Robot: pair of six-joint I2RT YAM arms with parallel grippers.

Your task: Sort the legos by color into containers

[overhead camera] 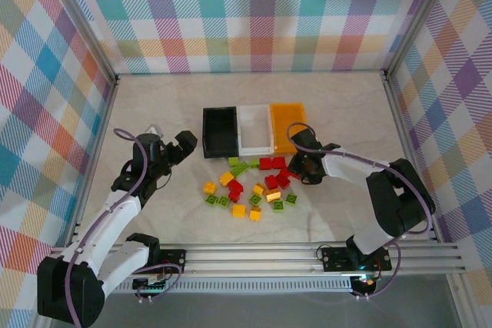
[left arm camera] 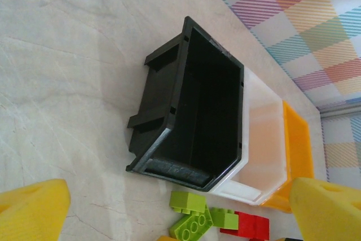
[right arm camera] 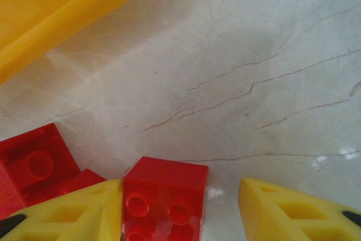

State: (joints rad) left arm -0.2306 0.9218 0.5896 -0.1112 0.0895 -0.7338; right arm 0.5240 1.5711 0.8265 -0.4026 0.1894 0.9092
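The legos [overhead camera: 254,186] lie scattered in red, yellow-orange and lime green on the table in front of the containers. The black bin [overhead camera: 219,132], white bin [overhead camera: 255,130] and orange bin [overhead camera: 288,127] stand side by side. My right gripper [right arm camera: 180,187] is open and low over the pile's right end [overhead camera: 294,168]. A red brick [right arm camera: 163,196] sits between its fingers, touching the left finger [right arm camera: 73,213], with a gap to the right one. My left gripper [overhead camera: 184,144] hangs open left of the black bin [left arm camera: 197,105], above bare table.
Checked walls close in the table on three sides. Another red brick [right arm camera: 34,165] lies just left of the right gripper, and the orange bin's corner [right arm camera: 51,9] is close behind it. Bare marble spreads to the right of the pile and behind the bins.
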